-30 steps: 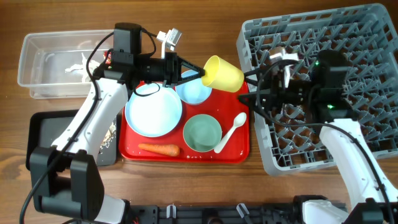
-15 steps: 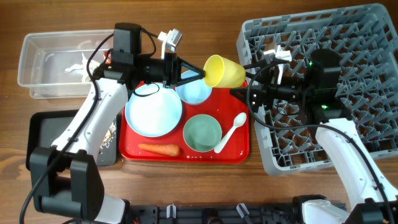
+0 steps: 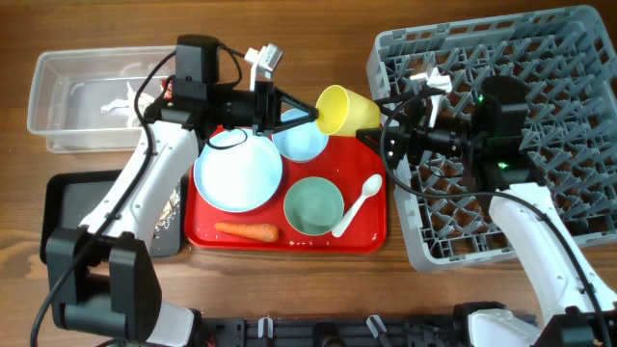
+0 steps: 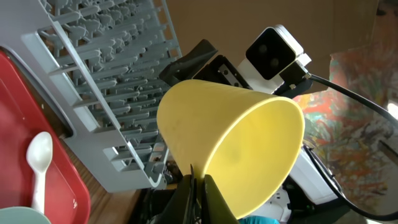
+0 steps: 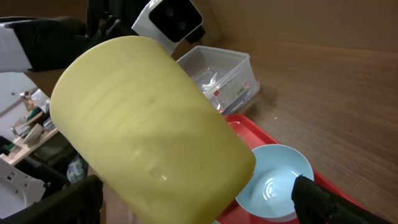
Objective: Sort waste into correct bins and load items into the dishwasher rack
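The small yellow cup hangs in the air over the red tray's far right corner. My left gripper is shut on its rim. The cup fills the left wrist view and the right wrist view. My right gripper is open at the cup's base, with a finger on each side of it. The grey dishwasher rack stands at the right. The light blue bowl, light blue plate, mint bowl, white spoon and carrot lie on the tray.
The red tray lies in the middle. The clear tub at the far left holds a white napkin and a red-and-white wrapper. The black tray at the front left holds beige scraps, partly hidden by my left arm.
My right gripper has moved slightly at the cup's base. The cup has shifted slightly right. The left arm has hardly moved.
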Motion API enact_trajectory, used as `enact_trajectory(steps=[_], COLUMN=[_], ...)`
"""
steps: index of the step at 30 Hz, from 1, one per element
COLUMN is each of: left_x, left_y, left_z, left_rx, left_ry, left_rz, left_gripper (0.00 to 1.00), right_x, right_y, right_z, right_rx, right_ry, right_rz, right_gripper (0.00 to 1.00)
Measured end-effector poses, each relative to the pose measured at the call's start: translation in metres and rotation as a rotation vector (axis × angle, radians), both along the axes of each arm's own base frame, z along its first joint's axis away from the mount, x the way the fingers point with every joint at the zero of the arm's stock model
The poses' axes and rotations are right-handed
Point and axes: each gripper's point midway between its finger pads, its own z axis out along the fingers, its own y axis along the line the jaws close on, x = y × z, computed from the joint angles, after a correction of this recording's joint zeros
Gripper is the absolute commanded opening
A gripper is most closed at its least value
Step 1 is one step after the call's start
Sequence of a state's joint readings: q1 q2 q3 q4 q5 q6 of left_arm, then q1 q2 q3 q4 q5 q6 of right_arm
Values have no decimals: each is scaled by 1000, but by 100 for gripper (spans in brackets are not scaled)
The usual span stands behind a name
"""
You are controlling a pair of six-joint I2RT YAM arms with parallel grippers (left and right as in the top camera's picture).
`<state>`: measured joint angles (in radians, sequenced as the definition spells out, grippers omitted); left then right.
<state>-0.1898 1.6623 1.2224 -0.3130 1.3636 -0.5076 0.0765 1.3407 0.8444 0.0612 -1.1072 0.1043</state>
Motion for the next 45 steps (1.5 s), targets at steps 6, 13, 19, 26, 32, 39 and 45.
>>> enact_trajectory(steps=[6, 13, 19, 26, 32, 39, 45], left_x=[0, -1, -1, -3, -7, -4, 14], left_y=[0, 0, 0, -3, -18, -18, -22], left_z=[0, 1, 1, 2, 11, 8, -17], left_rx=[0, -5, -5, -7, -30, -15, 120], left_ry=[0, 2, 2, -8, -53, -29, -51], left_rz=[0, -5, -6, -15, -55, -36, 88], left_gripper=[4, 4, 4, 4, 4, 4, 32], right_x=[-1, -27, -37, -38, -38, -35, -12], right_y=[2, 10, 12, 12, 12, 11, 3], right_z=[5, 16, 20, 21, 21, 18, -2], right_rx=[11, 67, 93, 96, 96, 92, 44], right_ry=[-29, -69, -74, -74, -73, -43, 111], right_rz=[20, 181, 240, 245, 245, 221, 44], right_gripper=[100, 99, 95, 95, 95, 99, 92])
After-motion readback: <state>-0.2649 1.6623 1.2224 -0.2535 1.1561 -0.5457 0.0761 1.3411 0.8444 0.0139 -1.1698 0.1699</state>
